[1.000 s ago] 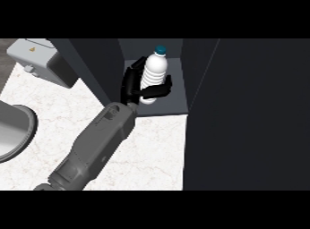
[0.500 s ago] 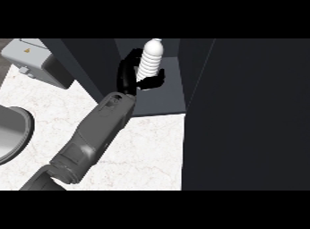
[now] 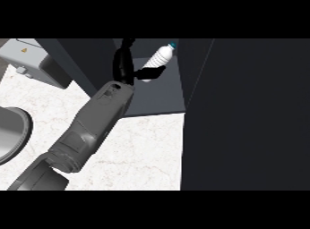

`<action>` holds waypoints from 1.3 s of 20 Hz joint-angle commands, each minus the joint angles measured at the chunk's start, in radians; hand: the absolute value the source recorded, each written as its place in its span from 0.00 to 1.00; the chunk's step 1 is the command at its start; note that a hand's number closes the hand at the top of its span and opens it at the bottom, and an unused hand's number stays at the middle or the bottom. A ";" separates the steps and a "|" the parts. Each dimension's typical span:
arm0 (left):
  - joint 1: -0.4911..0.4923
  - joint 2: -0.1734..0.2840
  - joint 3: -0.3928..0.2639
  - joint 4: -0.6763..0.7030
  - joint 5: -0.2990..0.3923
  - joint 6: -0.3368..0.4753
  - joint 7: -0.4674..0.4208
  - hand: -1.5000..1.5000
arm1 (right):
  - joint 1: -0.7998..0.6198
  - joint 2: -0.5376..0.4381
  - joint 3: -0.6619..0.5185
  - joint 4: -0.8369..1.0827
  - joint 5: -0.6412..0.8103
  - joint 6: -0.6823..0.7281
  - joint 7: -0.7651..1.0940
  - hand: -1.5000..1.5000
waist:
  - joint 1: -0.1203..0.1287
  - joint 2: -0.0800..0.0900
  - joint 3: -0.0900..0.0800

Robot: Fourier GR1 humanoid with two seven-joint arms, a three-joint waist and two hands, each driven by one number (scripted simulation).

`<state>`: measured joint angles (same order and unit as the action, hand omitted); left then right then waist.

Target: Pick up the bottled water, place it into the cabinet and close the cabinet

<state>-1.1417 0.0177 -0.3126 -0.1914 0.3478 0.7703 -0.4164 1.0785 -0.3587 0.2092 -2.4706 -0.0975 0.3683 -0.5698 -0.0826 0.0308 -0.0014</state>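
The bottled water, white with a blue cap, is inside the open dark cabinet, leaning with its cap up and to the right. My left hand reaches into the cabinet from the lower left. Its black fingers are open, with only the thumb in front of the bottle's lower end. The grey forearm crosses the counter and the cabinet's floor. My right hand shows nowhere.
The cabinet's dark door stands open and fills the right side. A grey box with a yellow label sits at the upper left. A round grey vessel's rim is at the left edge on the white marble counter.
The bottle stood upright before and now leans with its cap to the right. My left hand has opened and let go of it and shifted slightly deeper into the cabinet.
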 commanded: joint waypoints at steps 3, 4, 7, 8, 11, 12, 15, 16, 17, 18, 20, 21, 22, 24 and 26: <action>0.004 -0.016 0.131 -0.138 0.112 -0.058 -0.186 1.00 | 0.000 0.002 0.019 -0.054 -0.041 0.009 0.025 0.00 | 0.003 0.000 -0.003; 0.029 -0.016 0.152 -0.162 0.126 -0.121 -0.230 1.00 | 0.022 -0.003 -0.003 -0.054 -0.064 0.012 0.024 0.00 | 0.021 -0.007 -0.003; 0.030 -0.017 0.167 -0.194 0.168 -0.278 -0.266 1.00 | 0.014 0.003 0.020 -0.072 -0.058 0.007 0.047 0.00 | 0.009 0.000 -0.003; 0.019 -0.017 0.166 -0.185 0.168 -0.327 -0.250 1.00 | 0.009 -0.003 0.012 -0.060 -0.050 0.022 0.023 0.00 | 0.017 -0.009 -0.001; 0.025 -0.018 0.130 -0.183 0.210 -0.332 -0.256 1.00 | -0.022 0.019 0.031 -0.072 -0.058 0.001 0.065 0.00 | 0.012 -0.012 0.000; 0.039 -0.018 0.116 -0.215 0.217 -0.322 -0.246 1.00 | 0.043 -0.022 -0.013 -0.126 -0.094 0.028 0.079 0.00 | 0.025 -0.022 0.000; 0.107 -0.018 0.072 -0.258 0.247 -0.341 -0.249 1.00 | 0.058 -0.002 0.006 -0.174 -0.073 0.006 0.097 0.00 | 0.036 -0.029 0.000; 0.123 -0.018 0.065 -0.265 0.254 -0.365 -0.257 1.00 | 0.042 -0.001 0.018 -0.160 -0.081 0.007 0.115 0.00 | 0.042 -0.027 0.000; 0.126 -0.018 0.040 -0.295 0.267 -0.357 -0.236 1.00 | 0.077 -0.028 -0.042 -0.152 -0.079 0.036 0.063 0.00 | 0.035 -0.032 0.001; 0.155 -0.018 0.013 -0.328 0.294 -0.397 -0.229 1.00 | 0.018 0.036 0.089 -0.149 0.008 -0.018 0.113 0.00 | 0.042 -0.030 -0.001; 0.217 -0.018 -0.023 -0.392 0.326 -0.475 -0.211 1.00 | 0.023 0.012 0.040 -0.141 -0.037 0.003 0.091 0.00 | 0.051 -0.032 0.000; 0.217 -0.018 -0.037 -0.409 0.323 -0.481 -0.188 1.00 | 0.091 0.009 0.061 -0.193 0.004 -0.002 0.099 0.00 | 0.046 -0.036 -0.001; 0.224 -0.018 -0.062 -0.447 0.374 -0.534 -0.162 1.00 | 0.012 0.019 0.082 -0.146 0.020 -0.019 0.128 0.00 | 0.050 -0.029 -0.001; 0.311 -0.018 -0.120 -0.539 0.397 -0.559 -0.159 0.00 | 0.029 0.024 0.090 -0.157 0.018 -0.022 0.116 0.00 | 0.062 -0.037 -0.001; 0.362 -0.018 -0.211 -0.632 0.446 -0.501 -0.148 0.00 | 0.028 0.024 0.109 -0.190 0.030 -0.038 0.151 0.00 | 0.055 -0.036 -0.001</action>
<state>-0.8606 0.0001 -0.4143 -0.6882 0.7198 0.2675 -0.5962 1.0834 -0.3289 0.2989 -2.4913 -0.0811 0.3567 -0.5107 -0.0281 -0.0042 -0.0021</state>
